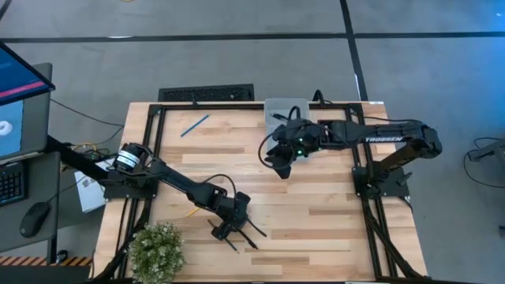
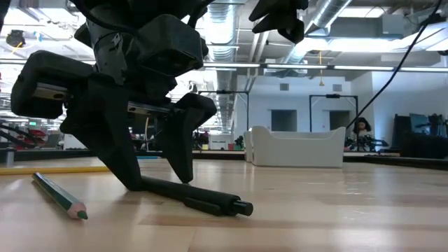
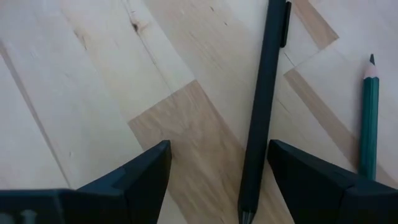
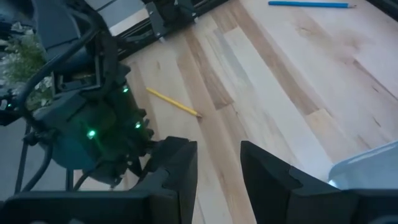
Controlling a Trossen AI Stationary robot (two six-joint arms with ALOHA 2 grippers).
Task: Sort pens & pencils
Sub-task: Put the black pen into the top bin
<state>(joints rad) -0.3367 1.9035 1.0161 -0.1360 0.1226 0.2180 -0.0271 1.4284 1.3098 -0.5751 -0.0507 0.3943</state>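
My left gripper (image 1: pixel 233 219) (image 3: pixel 217 162) is low over the table's near middle, open, its fingers standing on either side of a black pen (image 3: pixel 261 112) (image 2: pixel 203 199) that lies flat on the wood. A green pencil (image 3: pixel 370 118) (image 2: pixel 59 196) lies beside it, outside the fingers. A yellow pencil (image 4: pixel 174 102) (image 1: pixel 189 211) lies by the left arm. A light blue pencil (image 1: pixel 195 125) (image 4: pixel 308 4) lies near the far edge. My right gripper (image 1: pixel 282 162) (image 4: pixel 217 168) hangs open and empty above the table's middle.
A clear plastic container (image 1: pixel 286 110) (image 2: pixel 290 147) stands at the far edge, by the right arm. A small green plant (image 1: pixel 156 248) sits at the near left corner. Bare wood lies toward the near right.
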